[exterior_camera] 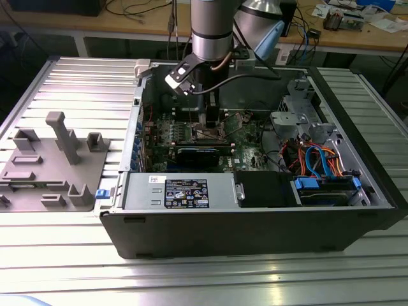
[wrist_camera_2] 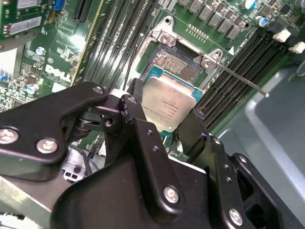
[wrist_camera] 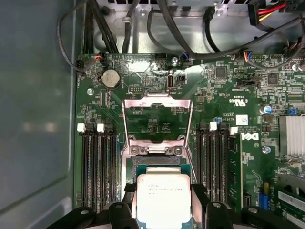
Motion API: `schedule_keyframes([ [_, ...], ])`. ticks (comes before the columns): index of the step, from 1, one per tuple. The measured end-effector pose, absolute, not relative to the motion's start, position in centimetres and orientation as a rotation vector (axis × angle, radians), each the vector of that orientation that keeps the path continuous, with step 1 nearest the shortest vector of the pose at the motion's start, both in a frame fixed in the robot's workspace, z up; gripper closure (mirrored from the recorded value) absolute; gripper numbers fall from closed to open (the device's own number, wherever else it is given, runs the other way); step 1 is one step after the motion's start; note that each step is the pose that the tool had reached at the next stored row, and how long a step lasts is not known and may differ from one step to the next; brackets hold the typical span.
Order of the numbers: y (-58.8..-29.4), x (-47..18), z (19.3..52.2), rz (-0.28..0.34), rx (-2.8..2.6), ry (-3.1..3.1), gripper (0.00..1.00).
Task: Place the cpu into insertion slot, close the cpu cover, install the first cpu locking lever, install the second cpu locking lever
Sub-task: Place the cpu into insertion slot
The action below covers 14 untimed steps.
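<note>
The tool (wrist_camera_2: pixel 164 114) is clamped on the cpu (wrist_camera_2: pixel 167 106), a flat square chip with a silver-grey metal top and a green edge, black fingers (wrist_camera_2: pixel 135 112) pinching two opposite sides. In both wrist views the cpu sits partly over the insertion slot (wrist_camera_2: pixel 178 64), a dark pin-dotted recess with a silvery rim; whether they touch cannot be told. The cpu cover (wrist_camera: pixel 157 101), a thin silvery windowed frame, stands swung open.

Ribbed aluminium table (exterior_camera: pixel 64 268), wooden workbench (exterior_camera: pixel 95 24) behind, tangled cables (exterior_camera: pixel 137 9) on it
</note>
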State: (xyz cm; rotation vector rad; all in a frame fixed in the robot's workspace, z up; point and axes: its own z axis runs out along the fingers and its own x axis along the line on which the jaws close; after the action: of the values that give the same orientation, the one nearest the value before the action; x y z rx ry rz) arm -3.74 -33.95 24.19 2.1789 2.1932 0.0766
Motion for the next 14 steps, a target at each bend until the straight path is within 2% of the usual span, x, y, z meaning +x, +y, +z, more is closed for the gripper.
schedule_keyframes([
  [14, -33.8, -4.0, 21.2, 0.077, 2.181, 2.191, 0.46],
])
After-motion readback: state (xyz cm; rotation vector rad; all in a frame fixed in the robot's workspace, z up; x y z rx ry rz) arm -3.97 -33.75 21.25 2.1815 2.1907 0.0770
